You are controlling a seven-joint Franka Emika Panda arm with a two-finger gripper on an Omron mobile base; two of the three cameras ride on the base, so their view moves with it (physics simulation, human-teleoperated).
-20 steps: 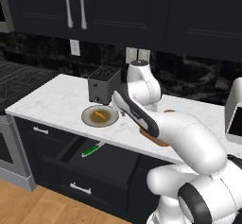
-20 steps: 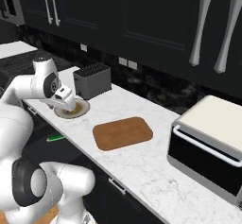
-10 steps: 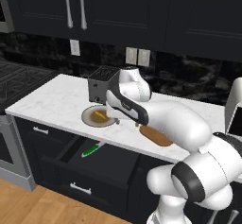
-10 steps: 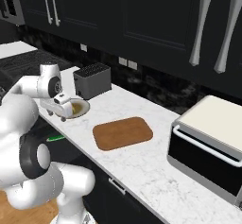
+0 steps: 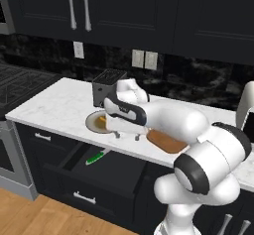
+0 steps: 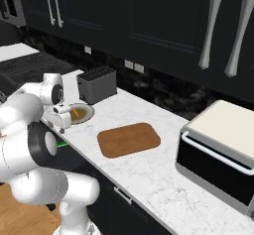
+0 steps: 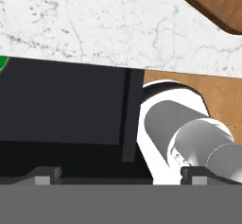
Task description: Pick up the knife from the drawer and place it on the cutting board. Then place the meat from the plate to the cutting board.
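Note:
The wide dark drawer (image 5: 99,172) stands pulled out below the counter. In it lies the knife (image 5: 96,156), its green handle toward the front; a green sliver of the knife (image 7: 2,62) shows at the hand view's left edge. My gripper (image 5: 127,136) hangs open over the counter's front edge, above the drawer and to the right of the knife, with nothing between its fingertips (image 7: 45,173). The plate (image 5: 92,122) holds the orange-brown meat (image 5: 101,122) just left of my hand. Right of the hand, partly behind the arm, lies the cutting board (image 6: 129,139).
A dark toaster (image 5: 106,85) stands behind the plate. A toaster oven (image 6: 218,149) sits at the counter's right end and a stove (image 5: 20,78) at the left. Dark wall cabinets (image 5: 124,6) hang above. A narrower drawer front (image 5: 42,137) lies left of the open drawer.
The arm has swung its hand from above the plate forward and down to the counter's front edge, over the open drawer. Knife, meat and board have not moved.

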